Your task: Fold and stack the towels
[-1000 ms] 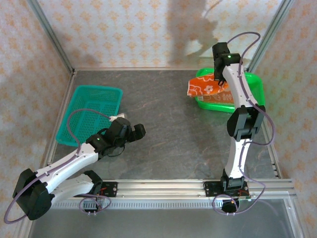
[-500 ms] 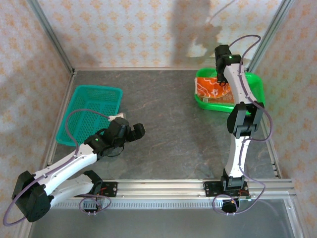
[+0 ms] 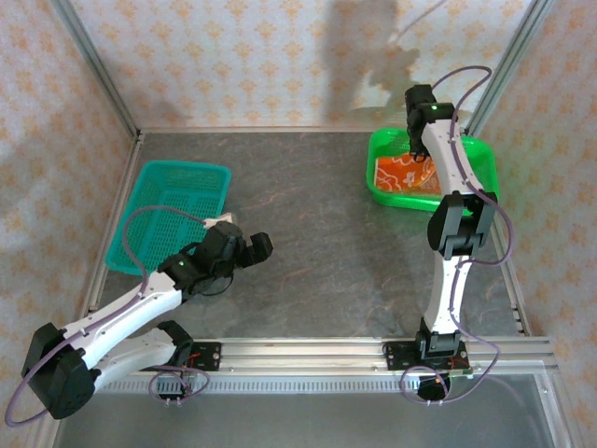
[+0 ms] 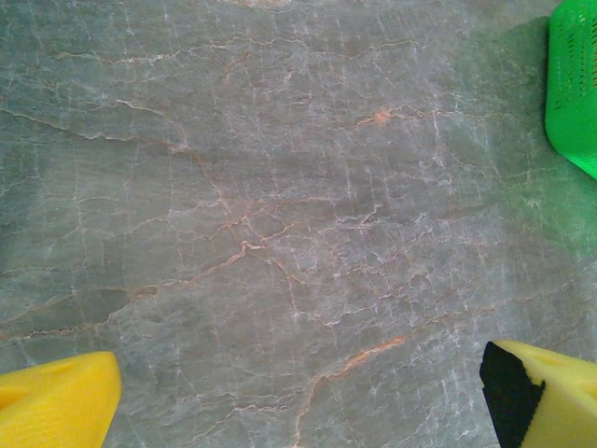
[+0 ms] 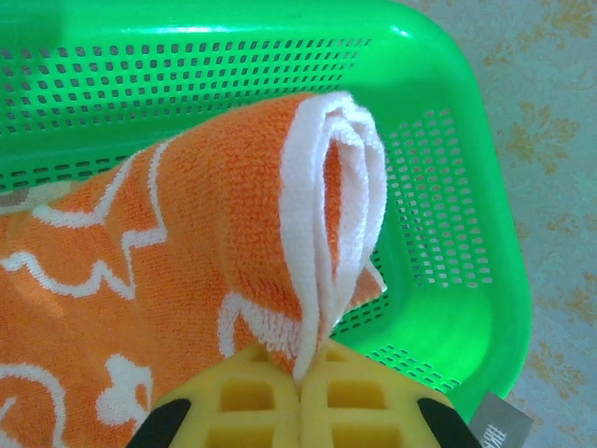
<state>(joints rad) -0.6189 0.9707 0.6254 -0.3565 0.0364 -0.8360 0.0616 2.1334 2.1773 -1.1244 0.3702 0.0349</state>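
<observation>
An orange towel [image 5: 177, 261] with white cartoon shapes is pinched by its white-edged fold in my right gripper [image 5: 300, 373], whose yellow jaws are shut tight on the cloth. From above, that towel [image 3: 399, 174] lies inside the green basket [image 3: 478, 159] at the back right, with the right gripper [image 3: 417, 149] over it. My left gripper [image 3: 254, 248] hovers low over bare table near the left side, jaws wide open with nothing between the yellow fingertips [image 4: 56, 409].
A teal mesh basket [image 3: 166, 217] sits at the left, just behind the left arm. A corner of the green basket [image 4: 573, 84] shows at the left wrist view's right edge. Grey marbled tabletop [image 3: 317, 233] lies between the two arms. Metal frame posts and patterned walls enclose the table.
The right gripper has carried the orange towel from hanging over the green basket's left rim to lying inside the basket. The left arm has barely moved.
</observation>
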